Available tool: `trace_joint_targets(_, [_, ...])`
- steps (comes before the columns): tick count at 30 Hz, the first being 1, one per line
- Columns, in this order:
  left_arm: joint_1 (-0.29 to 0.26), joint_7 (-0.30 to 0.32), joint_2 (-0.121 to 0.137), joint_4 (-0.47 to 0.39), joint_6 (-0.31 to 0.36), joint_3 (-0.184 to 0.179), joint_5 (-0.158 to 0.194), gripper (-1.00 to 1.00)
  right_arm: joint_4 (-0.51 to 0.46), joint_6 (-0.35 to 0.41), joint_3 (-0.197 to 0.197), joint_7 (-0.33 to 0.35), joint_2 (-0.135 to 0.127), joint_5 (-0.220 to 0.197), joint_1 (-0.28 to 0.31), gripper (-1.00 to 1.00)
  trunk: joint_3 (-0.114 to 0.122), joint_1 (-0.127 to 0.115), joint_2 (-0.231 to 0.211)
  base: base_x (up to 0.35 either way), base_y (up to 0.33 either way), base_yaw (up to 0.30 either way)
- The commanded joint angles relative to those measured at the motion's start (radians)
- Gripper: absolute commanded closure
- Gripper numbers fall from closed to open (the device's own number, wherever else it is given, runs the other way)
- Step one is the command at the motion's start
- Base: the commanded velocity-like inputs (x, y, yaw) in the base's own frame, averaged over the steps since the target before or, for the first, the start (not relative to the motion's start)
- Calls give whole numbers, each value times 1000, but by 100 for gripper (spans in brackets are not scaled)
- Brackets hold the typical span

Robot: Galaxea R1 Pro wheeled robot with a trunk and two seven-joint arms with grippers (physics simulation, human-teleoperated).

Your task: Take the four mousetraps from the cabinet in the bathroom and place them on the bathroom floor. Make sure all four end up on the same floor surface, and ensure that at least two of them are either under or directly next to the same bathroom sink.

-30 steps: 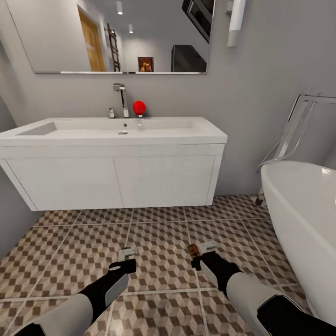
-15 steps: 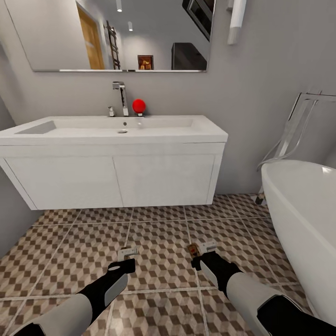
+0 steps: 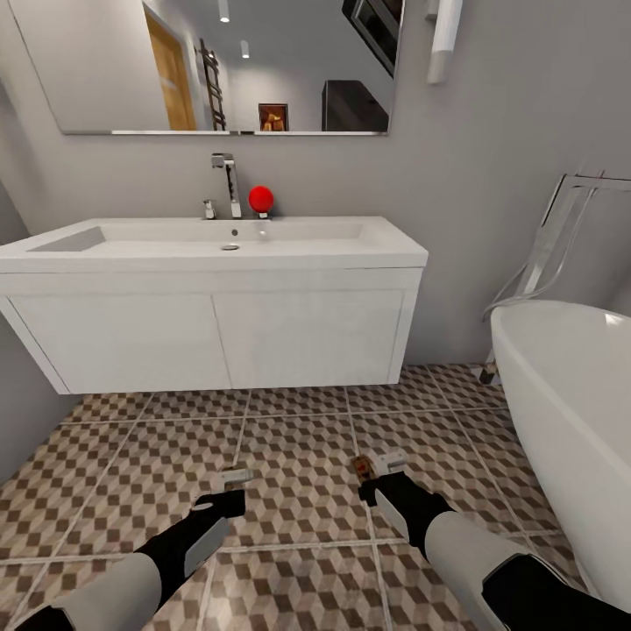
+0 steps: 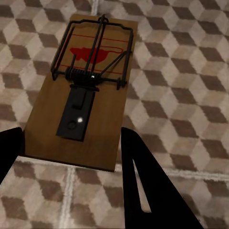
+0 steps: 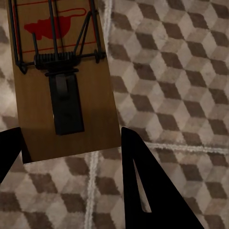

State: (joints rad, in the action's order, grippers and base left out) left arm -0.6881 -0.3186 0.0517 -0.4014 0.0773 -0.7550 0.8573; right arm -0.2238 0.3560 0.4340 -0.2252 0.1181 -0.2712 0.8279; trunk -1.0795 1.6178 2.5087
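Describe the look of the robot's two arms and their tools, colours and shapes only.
In the head view both arms have smooth pale grey-white shells on the forearms, turning to glossy black casing at the wrists. The left tool and right tool are black and compact. In the wrist views each finger appears as a flat, matte black, tapering wedge. No cables or markings are visible.

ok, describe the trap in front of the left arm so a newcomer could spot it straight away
Start at the white sink vanity and drop to the cube-patterned floor in front of it. Two small traps are held above that floor; this mousetrap is the one in the left gripper. Its neighbour is held toward the bathtub, by the other arm.
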Motion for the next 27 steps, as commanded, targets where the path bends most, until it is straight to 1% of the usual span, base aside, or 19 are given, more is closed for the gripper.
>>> trace_joint_targets(1, [-1,-2,7,-2,6,-8,2,100,-2,2,8,-7,0,-14,0,100,-1,0,0,0,0,0])
trace_joint_targets(2, [-1,8,19,0,6,-8,2,100,-2,-2,8,-8,0,-14,0,100,-1,0,0,0,0,0])
trace_joint_targets(4, [-1,14,32,1,5,-8,2,100,-2,-6,8,-8,0,-14,0,100,-1,0,0,0,0,0])
trace_joint_targets(5, [-1,19,44,1,4,-7,1,100,-2,-8,8,-9,0,-14,0,100,-1,0,0,0,0,0])
trace_joint_targets(7, [-1,27,55,2,3,-7,2,100,-2,-10,9,-9,0,-14,0,100,-1,0,0,0,0,0])
trace_joint_targets(8, [-1,41,64,2,2,-6,1,100,-2,-11,9,-9,0,-14,0,100,-1,0,0,0,0,0])
trace_joint_targets(10, [-2,61,70,2,1,-6,1,100,-2,-11,9,-9,0,-14,0,100,-1,0,0,0,0,0])
trace_joint_targets(11, [-2,86,76,2,1,-6,1,100,-2,-12,9,-9,0,-14,0,100,-1,0,0,0,0,0])
trace_joint_targets(13, [-3,112,80,2,0,-5,1,100,-2,-12,9,-9,0,-14,0,100,-1,0,0,0,0,0])
trace_joint_targets(14, [-4,135,85,0,-2,-5,0,100,-2,-12,9,-9,0,-14,0,100,-1,0,0,0,0,0])
trace_joint_targets(17, [-5,162,90,-2,-3,-5,0,100,-2,-13,9,-9,0,-14,0,100,-1,0,0,0,0,0])
trace_joint_targets(24, [-6,179,94,-15,-4,-4,0,100,-2,-15,9,-9,0,-14,0,100,-1,0,0,0,0,0])
trace_joint_targets(27, [-7,180,95,-40,-5,-4,0,100,-2,-15,9,-9,0,-13,0,100,-1,0,0,0,0,0])
